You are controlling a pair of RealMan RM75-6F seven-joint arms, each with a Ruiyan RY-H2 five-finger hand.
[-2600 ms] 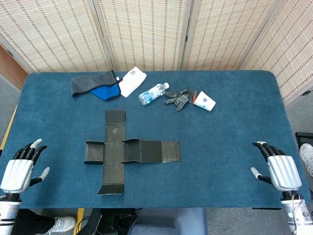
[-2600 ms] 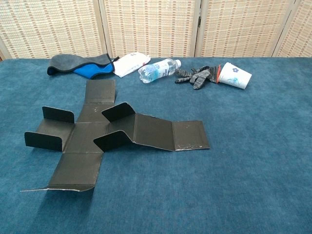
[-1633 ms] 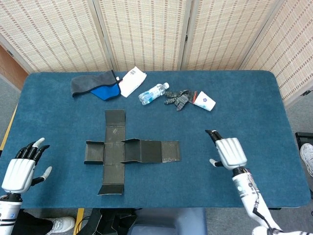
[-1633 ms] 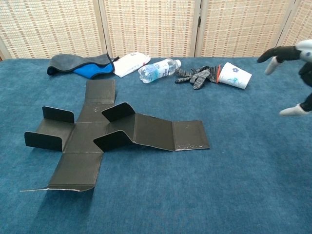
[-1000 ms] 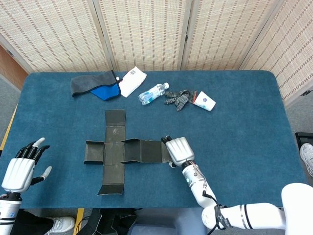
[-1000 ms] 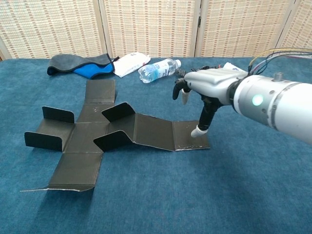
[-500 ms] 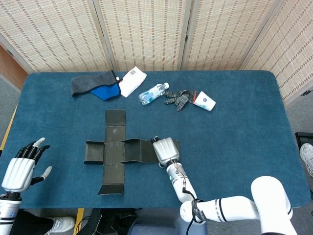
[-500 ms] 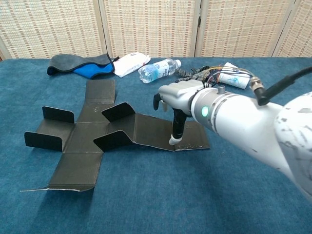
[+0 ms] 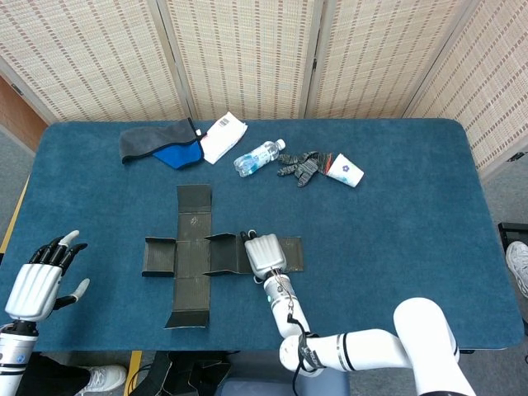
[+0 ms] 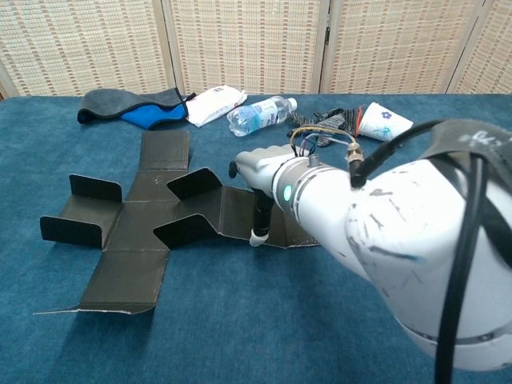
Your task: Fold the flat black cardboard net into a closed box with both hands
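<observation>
On the blue table (image 9: 396, 239), left of centre: black cardboard net (image 9: 194, 256), cross-shaped, spread flat apart from small flaps standing up at its left end and beside the middle panel. Not yet folded anywhere that counts.

Over the long right strip of the net: right hand (image 9: 264, 254), palm down, fingers dropped toward the card. In the chest view, one pale fingertip (image 10: 256, 238) at the front edge of that strip, probably touching, though the big white forearm hides too much to be sure. Nothing gripped; fingers apart.

At the near left corner, well clear of the net: left hand (image 9: 35, 282), spread wide, holding nothing.

Along the far edge, well apart from the work: grey-and-blue cloth (image 9: 159, 145), white packet (image 9: 223, 136), water bottle (image 9: 257, 157), knitted gloves (image 9: 299, 167), paper cup (image 9: 344, 171).

Handling, as a judgement: light, thin card, stiff across each panel, willing to bend only at the scored creases. Likely to skate on the cloth under a sideways push, so better pinned at the centre panel while a free outer edge is lifted. Best hold: under a strip's end edge or on a raised flap, never mid-panel.
</observation>
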